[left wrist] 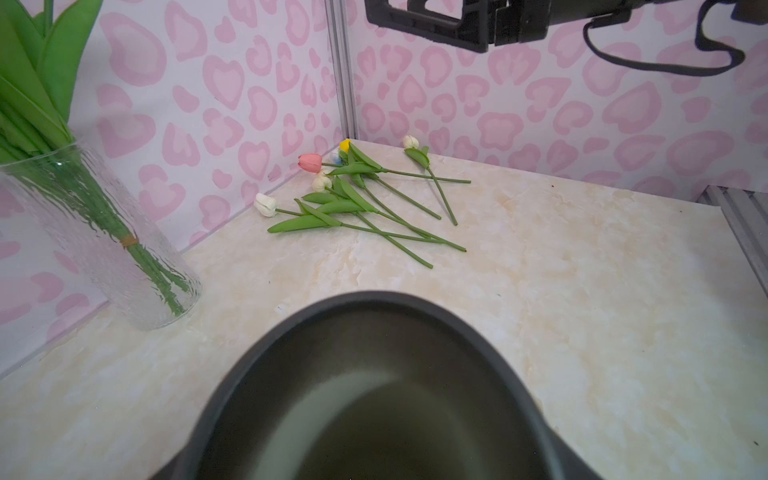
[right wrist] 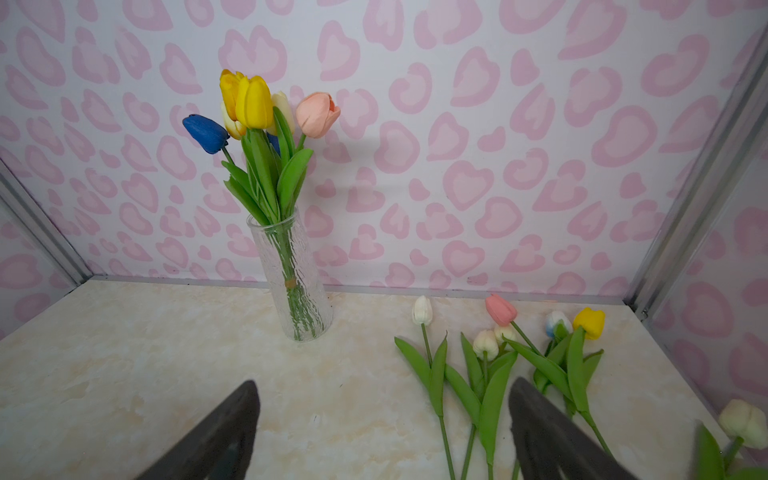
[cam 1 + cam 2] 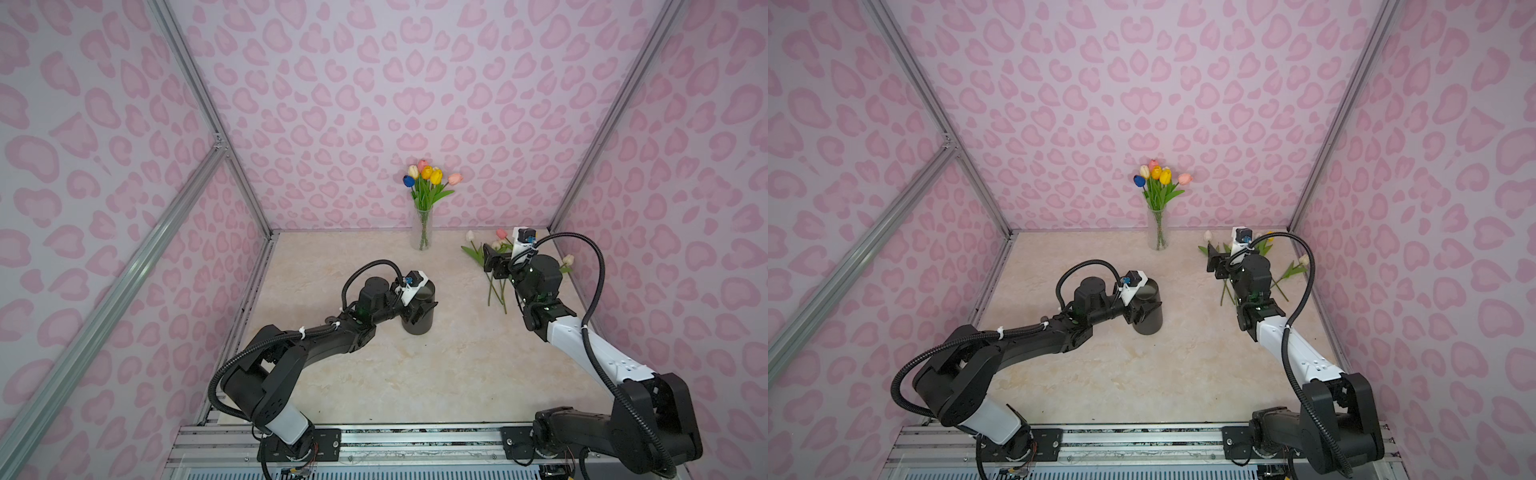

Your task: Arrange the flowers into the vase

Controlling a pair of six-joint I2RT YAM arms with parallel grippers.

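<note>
Top views. In both top views a glass vase [image 3: 423, 232] [image 3: 1158, 232] stood upright at the back edge of the desk [image 3: 415, 374]. It held the bundled flowers [image 3: 428, 178], with heads of blue, cream, pink, orange and yellow. The loose flowers [image 3: 496, 286] [image 3: 1227, 291] lay flat in the back right corner, their stems crossing. A dark vase [image 3: 417, 322] [image 3: 1148, 322] stood upright near the middle of the desk, well apart from both groups. The left gripper [image 3: 419, 309] straddled its upper wall and grasped it. The right gripper [image 3: 493, 261] hung released above the loose flowers and held nothing.

Left wrist view. The open mouth of the dark vase [image 1: 361, 296] filled the foreground; its inside looked empty. The left gripper's jaws could not be made out here. The glass vase [image 1: 104, 249] stood against the pink-patterned wall [image 1: 249, 83], and the loose flowers [image 1: 353, 203] lay fanned out beyond.

Right wrist view. The two fingers [image 2: 232, 428] of the right gripper [image 2: 382, 399] stood wide apart with stems and leaves of the loose flowers showing between them. Seven heads showed among the loose flowers [image 2: 490, 374]: white, pink, yellow, pale blue and three cream, one cream head lying apart from the rest.
</note>
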